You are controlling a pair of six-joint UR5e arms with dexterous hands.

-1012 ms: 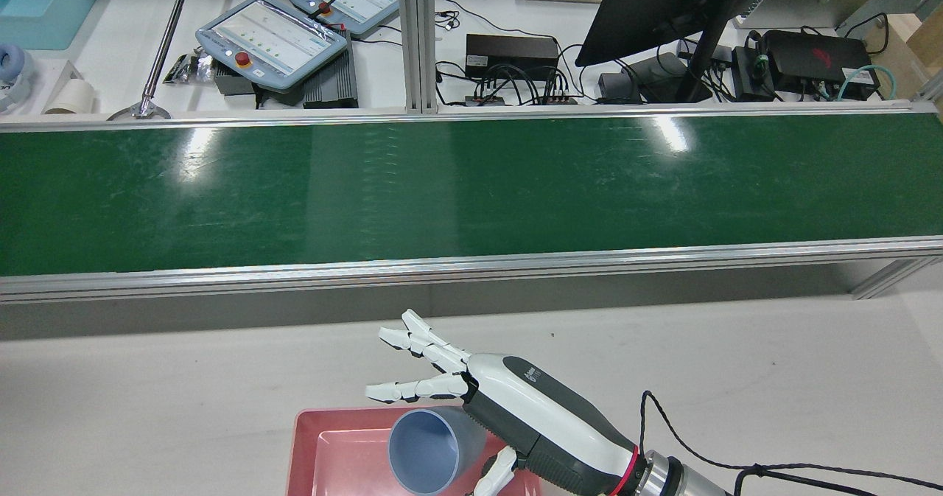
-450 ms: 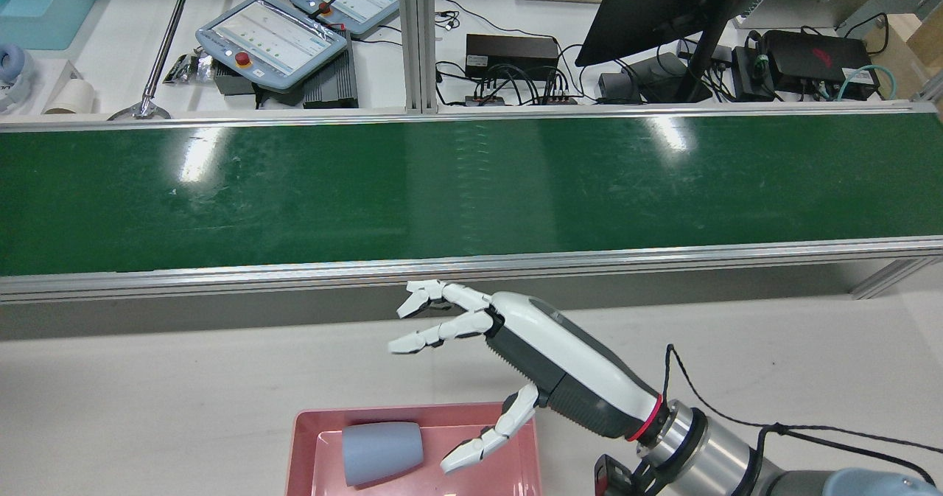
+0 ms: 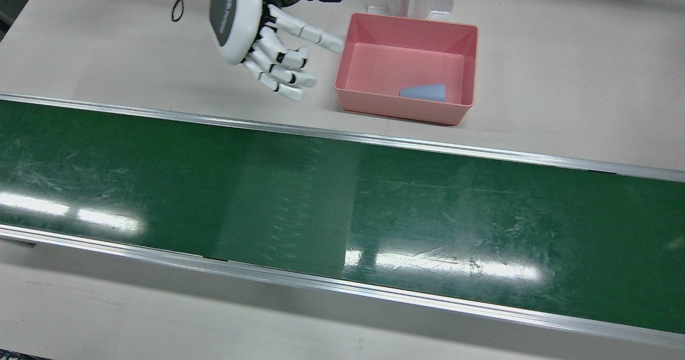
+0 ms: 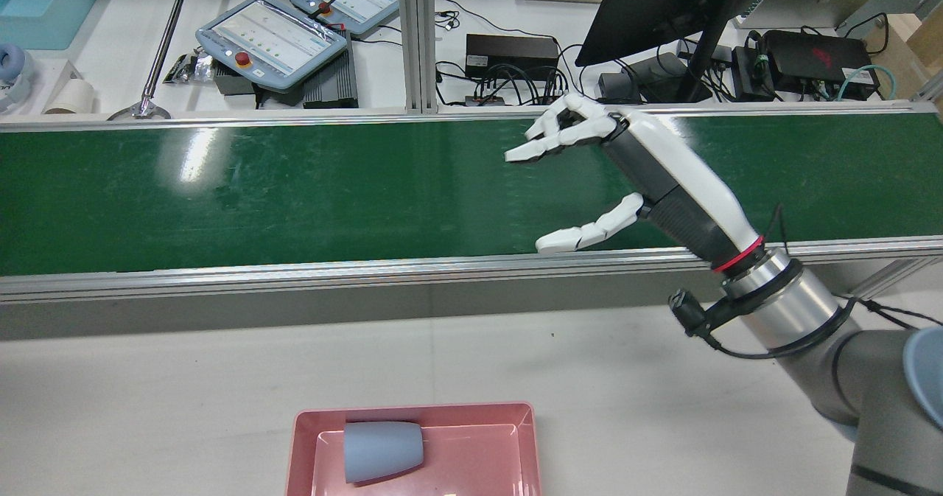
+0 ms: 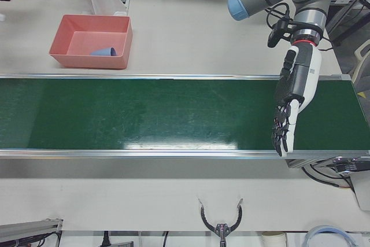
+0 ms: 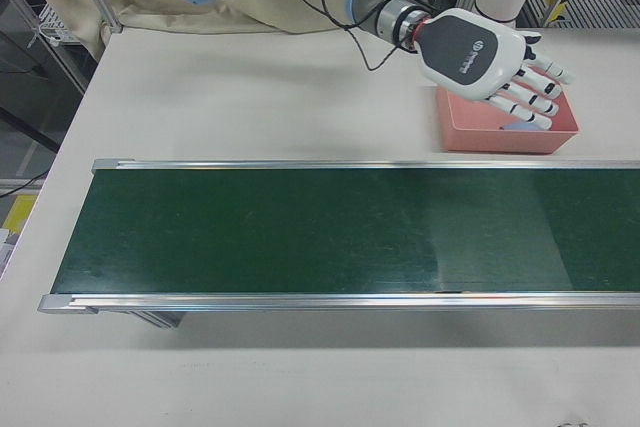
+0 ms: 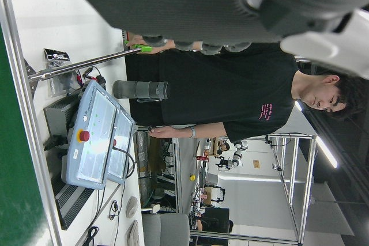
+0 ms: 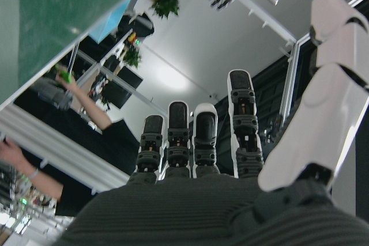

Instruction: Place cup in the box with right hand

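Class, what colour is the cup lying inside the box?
The cup is pale grey-blue; the rear view shows it best, lying in the pink box.

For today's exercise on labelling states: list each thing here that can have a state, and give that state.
Cup: lying on its side inside the box.
Box: upright, open-topped.
Right hand: open, empty, clear of the box.
Left hand: open, empty, over the conveyor belt.

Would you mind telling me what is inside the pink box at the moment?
The pink box holds one grey-blue cup, lying on its side on the floor. Nothing else shows inside; the near wall hides a strip of floor in the front view.
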